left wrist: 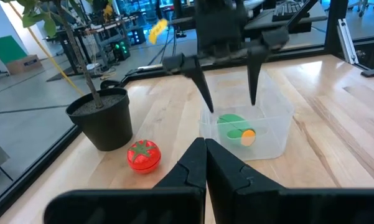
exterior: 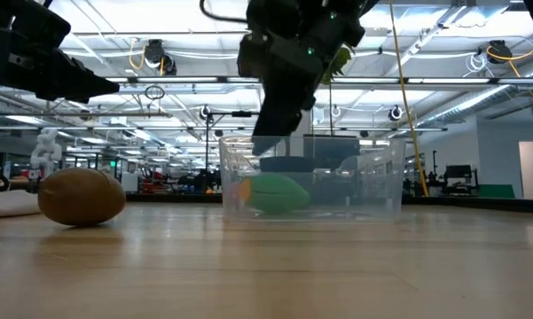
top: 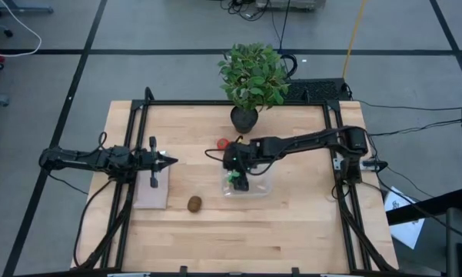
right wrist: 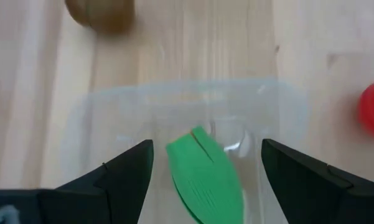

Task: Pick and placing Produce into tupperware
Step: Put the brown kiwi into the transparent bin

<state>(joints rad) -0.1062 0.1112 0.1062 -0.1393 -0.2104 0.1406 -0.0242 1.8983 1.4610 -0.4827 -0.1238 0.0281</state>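
light: bright, even, from ceiling strip lamps point(exterior: 461, 35) in low view | shadows: soft, faint on table point(top: 292, 223) | blur: right wrist view pretty mushy, kiwi point(right wrist: 101, 14) maybe out of focus | glare: mild on tupperware point(exterior: 372, 177)

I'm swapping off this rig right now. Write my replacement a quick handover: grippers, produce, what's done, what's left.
Right gripper: open, above the clear plastic rectangular container, holding nothing.
Left gripper: shut, waiting over the flat pale slab.
Done: bright green oblong piece lies inside the container.
Left: brown fuzzy oval kiwi on the table beside the slab; small round red tomato on the table next to the black plant pot.
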